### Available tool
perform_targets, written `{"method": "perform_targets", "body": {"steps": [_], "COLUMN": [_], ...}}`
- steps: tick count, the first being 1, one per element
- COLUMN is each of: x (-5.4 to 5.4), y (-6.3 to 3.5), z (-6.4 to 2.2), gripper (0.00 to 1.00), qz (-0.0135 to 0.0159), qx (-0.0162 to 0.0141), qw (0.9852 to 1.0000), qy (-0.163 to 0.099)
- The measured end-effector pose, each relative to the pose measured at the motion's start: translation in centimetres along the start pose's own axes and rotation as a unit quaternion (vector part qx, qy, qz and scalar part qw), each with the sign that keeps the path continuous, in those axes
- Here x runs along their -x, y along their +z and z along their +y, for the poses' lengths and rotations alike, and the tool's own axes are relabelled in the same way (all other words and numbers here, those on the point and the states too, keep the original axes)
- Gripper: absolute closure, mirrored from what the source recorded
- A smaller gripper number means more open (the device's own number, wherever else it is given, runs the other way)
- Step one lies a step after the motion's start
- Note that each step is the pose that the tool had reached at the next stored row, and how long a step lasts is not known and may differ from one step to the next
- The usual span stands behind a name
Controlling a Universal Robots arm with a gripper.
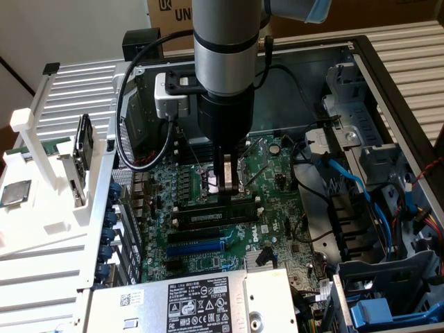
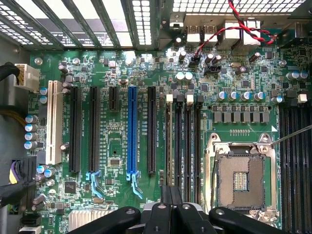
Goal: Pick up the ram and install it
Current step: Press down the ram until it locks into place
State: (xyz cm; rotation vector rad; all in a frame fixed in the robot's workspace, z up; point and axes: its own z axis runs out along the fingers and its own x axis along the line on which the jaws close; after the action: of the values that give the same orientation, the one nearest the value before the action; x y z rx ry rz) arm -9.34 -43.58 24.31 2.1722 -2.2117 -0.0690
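Ram [image 1: 211, 217] upright on edge, long axis roughly 9-to-3 o'clock in exterior view, just at 6 o'clock of gripper [image 1: 227, 191]; fingers [image 2: 165, 202] pressed together, contact with ram unclear.

The gripper [image 1: 229, 187] hides part of the processor socket [image 1: 208, 182]; the picture's lower edge cuts off the power supply [image 1: 270, 298].

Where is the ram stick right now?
The ram sits in a long slot on the green motherboard, right by the gripper. It lies between the blue slot and the processor socket.
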Motion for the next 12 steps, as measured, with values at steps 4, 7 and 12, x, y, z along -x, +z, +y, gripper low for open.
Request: {"method": "perform_targets", "body": {"steps": [4,7,12], "x": [0.00,0.14,0.49], "y": [0.00,0.01,0.10], "z": [0.00,0.19,0.67], "gripper": [0.90,0.90,0.90], "qz": [0.0000,0.0000,0.0008], "qx": [0.0000,0.0000,-0.0002], "qw": [1.0000,1.0000,1.0000], "qy": [0.000,0.000,0.000]}}
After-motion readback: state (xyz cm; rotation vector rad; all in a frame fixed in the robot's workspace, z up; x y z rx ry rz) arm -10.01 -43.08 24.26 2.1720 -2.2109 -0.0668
